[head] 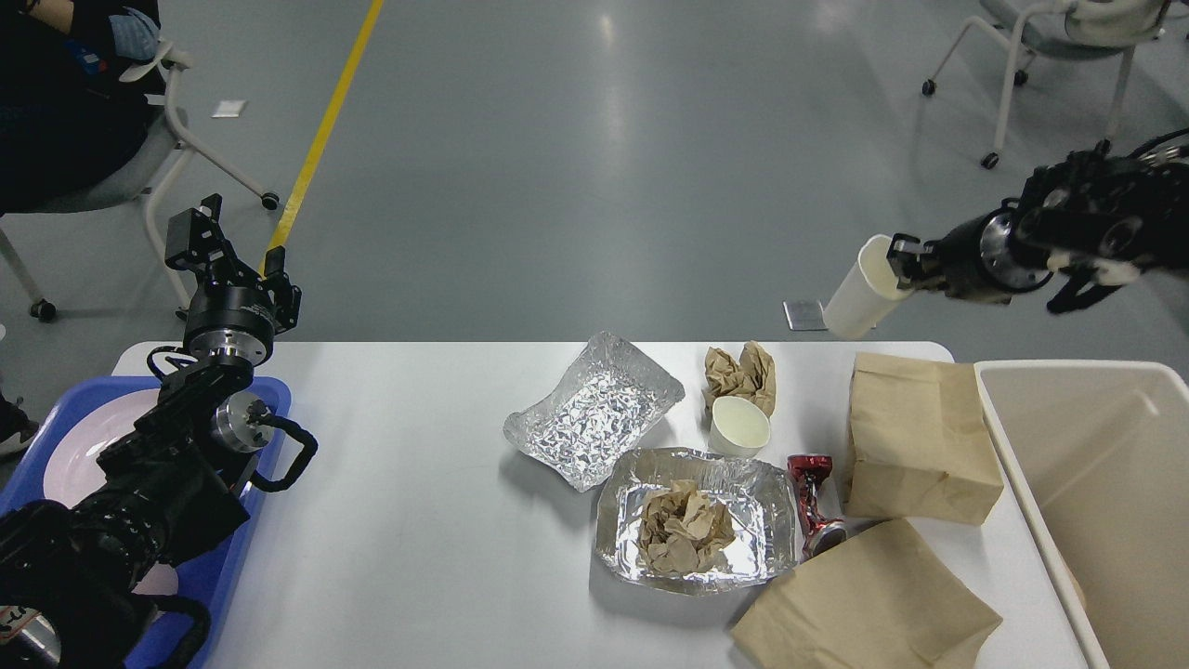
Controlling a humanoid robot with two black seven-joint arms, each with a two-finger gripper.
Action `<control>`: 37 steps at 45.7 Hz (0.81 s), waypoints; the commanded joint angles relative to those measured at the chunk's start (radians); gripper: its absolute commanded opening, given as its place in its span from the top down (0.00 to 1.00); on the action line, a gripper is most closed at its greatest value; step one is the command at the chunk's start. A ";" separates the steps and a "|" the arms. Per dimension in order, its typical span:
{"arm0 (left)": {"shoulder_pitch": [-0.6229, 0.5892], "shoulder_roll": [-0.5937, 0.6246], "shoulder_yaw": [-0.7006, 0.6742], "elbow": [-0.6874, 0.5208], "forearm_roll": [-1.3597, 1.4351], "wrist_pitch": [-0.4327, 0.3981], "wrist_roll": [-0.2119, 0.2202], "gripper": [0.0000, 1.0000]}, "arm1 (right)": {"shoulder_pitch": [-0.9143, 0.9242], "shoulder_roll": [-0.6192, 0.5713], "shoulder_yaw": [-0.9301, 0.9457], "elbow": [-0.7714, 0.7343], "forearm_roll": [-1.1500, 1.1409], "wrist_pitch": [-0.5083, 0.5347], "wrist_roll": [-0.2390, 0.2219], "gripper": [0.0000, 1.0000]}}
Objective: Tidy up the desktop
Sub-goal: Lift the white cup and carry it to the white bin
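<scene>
The white desktop (418,520) carries a loose foil tray (594,409), a foil tray holding crumpled brown paper (692,525), another crumpled brown paper (741,372), a small white cup (739,426), a crushed red can (812,502) and two brown paper bags (915,437) (864,604). My right gripper (899,263) is shut on the rim of a tall white paper cup (859,288) and holds it tilted in the air beyond the table's far right corner. My left gripper (200,232) is raised at the far left, open and empty.
A beige bin (1087,483) stands against the table's right edge. A blue tray (84,400) with a white plate lies at the left under my left arm. Wheeled chairs stand on the floor at far left and far right.
</scene>
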 commanded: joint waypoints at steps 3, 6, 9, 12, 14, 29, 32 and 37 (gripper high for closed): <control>0.001 0.000 0.000 0.000 0.000 0.000 0.000 0.04 | 0.202 -0.113 0.030 0.025 0.002 0.115 0.000 1.00; 0.001 0.000 0.000 0.000 0.000 0.000 0.000 0.04 | 0.265 -0.143 0.035 0.025 0.002 0.151 0.000 1.00; 0.001 0.000 0.000 0.000 0.000 0.000 0.000 0.04 | 0.302 -0.167 0.035 0.024 0.002 0.178 0.000 1.00; -0.001 0.000 0.000 0.000 0.000 0.000 0.000 0.04 | 0.304 -0.176 0.035 0.021 0.002 0.178 0.000 1.00; -0.001 0.000 0.000 0.000 0.000 0.000 0.000 0.04 | 0.295 -0.181 0.033 0.014 0.002 0.176 0.000 1.00; -0.001 0.000 0.000 0.000 0.000 0.000 0.000 0.04 | 0.013 -0.261 0.035 -0.116 0.015 -0.020 -0.003 1.00; 0.001 0.000 0.000 0.000 0.000 0.000 0.000 0.04 | -0.073 -0.268 0.033 -0.145 0.015 -0.100 -0.008 1.00; 0.001 0.000 0.000 0.000 0.000 0.000 0.000 0.04 | -0.228 -0.267 0.030 -0.197 0.017 -0.235 -0.012 1.00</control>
